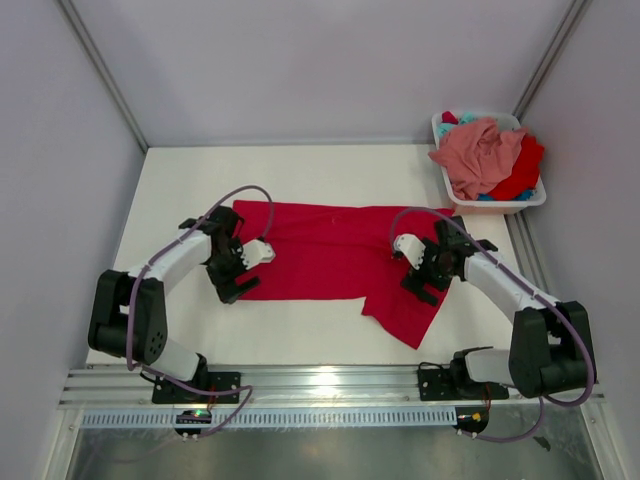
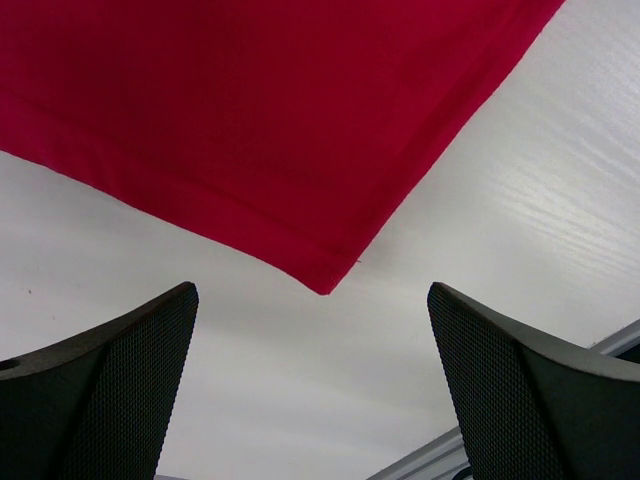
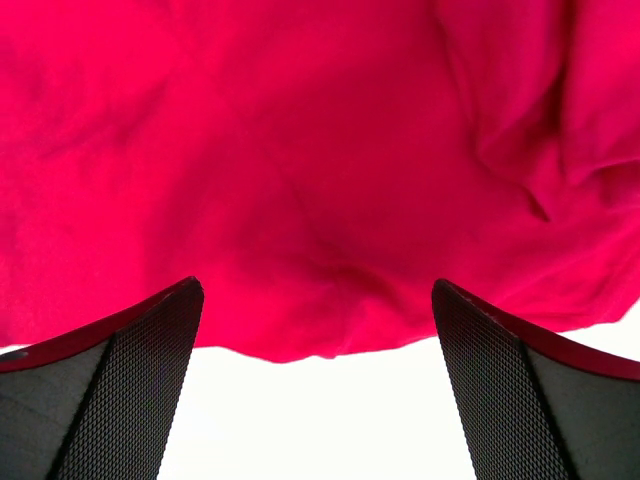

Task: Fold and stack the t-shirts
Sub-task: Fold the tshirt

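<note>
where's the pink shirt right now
In the top view the pink shirt is heaped in the basket at the far right corner of the table, beyond the spread red shirt.

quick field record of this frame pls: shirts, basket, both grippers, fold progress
table: white, one shirt on it
red t-shirt: spread wide across the table, folded in half lengthwise, right end creased
basket: white, far right corner, holds a pile
pile: salmon pink shirt on top, second red shirt and teal cloth under it
left gripper: open, empty, at the red t-shirt's near left corner
right gripper: open, empty, over the red t-shirt's right end
stack: none yet
</note>
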You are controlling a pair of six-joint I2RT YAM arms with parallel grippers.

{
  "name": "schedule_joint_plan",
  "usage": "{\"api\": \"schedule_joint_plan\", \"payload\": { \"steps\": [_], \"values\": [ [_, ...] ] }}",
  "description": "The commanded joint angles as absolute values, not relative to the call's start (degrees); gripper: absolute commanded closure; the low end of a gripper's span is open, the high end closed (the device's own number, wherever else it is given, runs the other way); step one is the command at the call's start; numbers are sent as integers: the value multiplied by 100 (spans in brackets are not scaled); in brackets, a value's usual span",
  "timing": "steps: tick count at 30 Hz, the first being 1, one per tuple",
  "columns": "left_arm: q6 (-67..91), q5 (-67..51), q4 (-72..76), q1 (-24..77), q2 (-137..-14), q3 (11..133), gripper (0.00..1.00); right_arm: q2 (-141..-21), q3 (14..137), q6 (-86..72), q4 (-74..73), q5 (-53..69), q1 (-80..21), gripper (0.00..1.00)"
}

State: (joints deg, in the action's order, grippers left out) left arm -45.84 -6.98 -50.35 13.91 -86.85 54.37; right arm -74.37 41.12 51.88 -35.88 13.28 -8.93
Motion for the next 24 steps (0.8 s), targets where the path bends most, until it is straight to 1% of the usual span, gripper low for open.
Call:
{"api": "schedule_joint_plan", "payload": {
  "steps": [1, 11, 20, 24],
  "values": [
    [-4816, -422, -4992, 1433, -8552, 5265, 1, -7216, 4166, 5545, -4077, 1669, -940, 1],
    [-4790, -316, -4782, 1529, -8640, 5107, 1, -6241, 4280, 5581, -4799, 2223, -1309, 1],
    [-4614, -413, -4641, 1591, -8868, 5176, 1, -6556, 4263, 5607, -5106, 2206, -1906, 1],
    [-4562, -483, -4649, 1608, -8947, 5221, 1, -6732, 4228, 5651, -5107, 2258, -2021, 1]
  ]
}}
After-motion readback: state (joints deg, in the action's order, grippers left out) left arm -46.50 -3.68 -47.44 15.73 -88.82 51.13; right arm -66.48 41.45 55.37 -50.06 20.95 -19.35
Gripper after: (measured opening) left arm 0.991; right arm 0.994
